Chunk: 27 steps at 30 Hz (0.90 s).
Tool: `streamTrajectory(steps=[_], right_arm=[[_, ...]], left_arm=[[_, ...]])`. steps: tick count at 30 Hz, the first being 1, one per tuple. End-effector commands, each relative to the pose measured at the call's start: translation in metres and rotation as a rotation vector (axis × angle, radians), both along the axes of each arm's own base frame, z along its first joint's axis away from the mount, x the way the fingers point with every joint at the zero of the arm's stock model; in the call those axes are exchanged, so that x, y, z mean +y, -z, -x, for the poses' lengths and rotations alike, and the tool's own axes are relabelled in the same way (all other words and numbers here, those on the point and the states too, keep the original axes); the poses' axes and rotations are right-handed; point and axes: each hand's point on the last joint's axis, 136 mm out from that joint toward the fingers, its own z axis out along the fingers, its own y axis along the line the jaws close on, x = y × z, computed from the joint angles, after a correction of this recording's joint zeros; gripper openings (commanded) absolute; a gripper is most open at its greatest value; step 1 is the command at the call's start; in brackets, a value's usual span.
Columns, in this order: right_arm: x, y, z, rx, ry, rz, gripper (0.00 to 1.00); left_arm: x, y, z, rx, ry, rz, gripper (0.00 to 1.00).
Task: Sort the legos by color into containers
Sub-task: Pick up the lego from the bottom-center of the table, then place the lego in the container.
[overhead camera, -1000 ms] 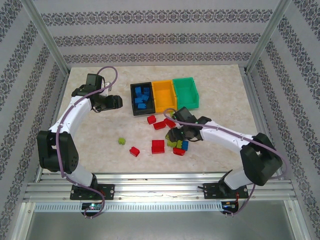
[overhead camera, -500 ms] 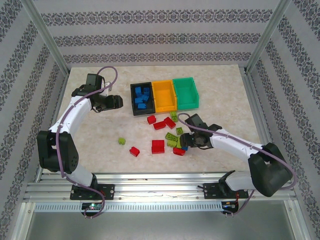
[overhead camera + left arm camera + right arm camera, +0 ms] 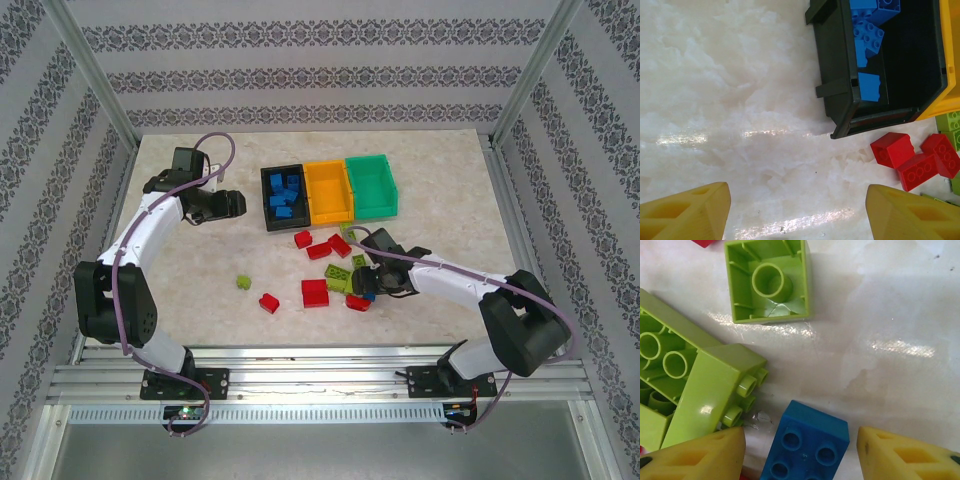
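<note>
Blue bricks (image 3: 867,37) are stowed in the black bin (image 3: 832,50); reds (image 3: 892,150), greens (image 3: 767,282) and one blue (image 3: 807,440) are left out. The left jaws are held open and empty; the right jaws are spread astride that blue, not closed on it.

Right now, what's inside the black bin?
Only blue legos, several piled loosely, lie in the black bin. No red or green shows. Whatever sits beneath them is covered.

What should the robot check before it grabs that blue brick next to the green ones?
1. Right gripper open: ok.
2. Blue brick between its fingers: ok.
3. Space around the fingers: not ok, a lime brick lies right beside one.
4. Black bin has room for more blue: ok.
5. Left gripper out of the way: ok, open beside the black bin.
</note>
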Motion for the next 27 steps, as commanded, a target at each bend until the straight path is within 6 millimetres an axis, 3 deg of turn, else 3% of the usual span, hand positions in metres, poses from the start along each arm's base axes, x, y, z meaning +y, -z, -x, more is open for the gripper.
streamTrajectory(steps=[1,5,14,20,27], right_arm=[[-0.001,0.008,0.01,0.037,0.006,0.007,0.61],[-0.008,0.016,0.017,0.062,0.021,0.032,0.57],[-0.007,0.006,0.007,0.031,0.013,0.023,0.3],[-0.007,-0.028,-0.025,-0.093,-0.017,0.048,0.3],[0.037,-0.085,-0.087,-0.263,-0.056,-0.061,0.31]], left_arm=[[0.003,-0.009,-0.002,-0.033,-0.013,0.024,0.72],[0.002,-0.01,-0.002,-0.035,-0.012,0.03,0.72],[0.002,-0.009,-0.002,-0.034,-0.011,0.029,0.72],[0.0,-0.009,-0.002,-0.032,-0.009,0.037,0.72],[-0.001,-0.007,-0.002,-0.029,-0.005,0.048,0.73]])
